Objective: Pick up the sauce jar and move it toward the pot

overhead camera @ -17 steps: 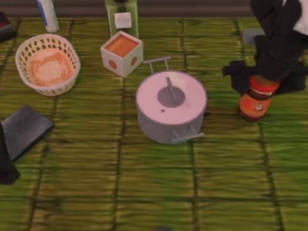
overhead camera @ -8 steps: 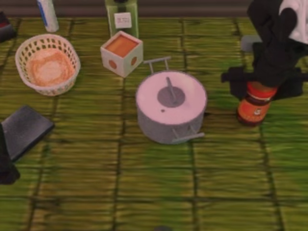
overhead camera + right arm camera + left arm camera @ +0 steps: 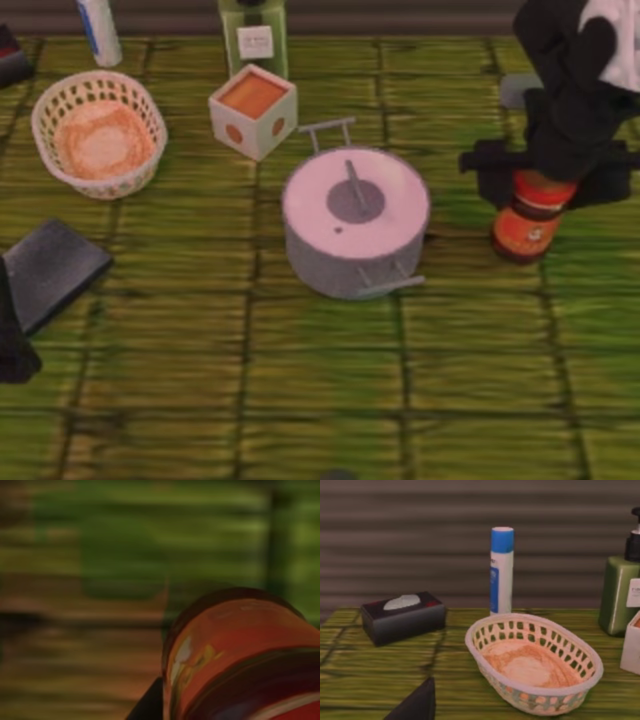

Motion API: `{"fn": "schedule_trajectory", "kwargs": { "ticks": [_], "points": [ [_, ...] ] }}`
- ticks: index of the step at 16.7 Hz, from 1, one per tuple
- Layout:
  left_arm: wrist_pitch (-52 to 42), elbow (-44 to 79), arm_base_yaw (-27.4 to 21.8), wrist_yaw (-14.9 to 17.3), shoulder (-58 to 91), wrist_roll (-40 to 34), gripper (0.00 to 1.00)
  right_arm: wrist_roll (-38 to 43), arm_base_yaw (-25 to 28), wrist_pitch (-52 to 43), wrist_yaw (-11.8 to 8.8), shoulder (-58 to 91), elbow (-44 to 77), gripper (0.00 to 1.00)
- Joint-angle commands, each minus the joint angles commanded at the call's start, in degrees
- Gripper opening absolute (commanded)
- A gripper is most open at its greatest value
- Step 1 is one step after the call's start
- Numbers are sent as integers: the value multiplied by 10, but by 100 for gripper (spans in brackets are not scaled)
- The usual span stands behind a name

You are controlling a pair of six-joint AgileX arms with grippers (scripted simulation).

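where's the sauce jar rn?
Top view: the sauce jar is at the table's right side, right of the pot, apart from it, directly under the right claw, which covers its lid.

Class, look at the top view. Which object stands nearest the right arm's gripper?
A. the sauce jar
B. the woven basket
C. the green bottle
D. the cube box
A: the right gripper sits directly over the sauce jar at the table's right, beside the pot, far from the others.
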Motion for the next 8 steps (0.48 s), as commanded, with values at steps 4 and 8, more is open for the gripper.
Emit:
{"fn": "schedule_trajectory", "kwargs": {
  "ticks": [4,8],
  "points": [
    [0,0,0,0,0,0,100,0,0,0,0,0,0,100],
    [0,0,0,0,0,0,100,0,0,0,0,0,0,100]
  ]
}}
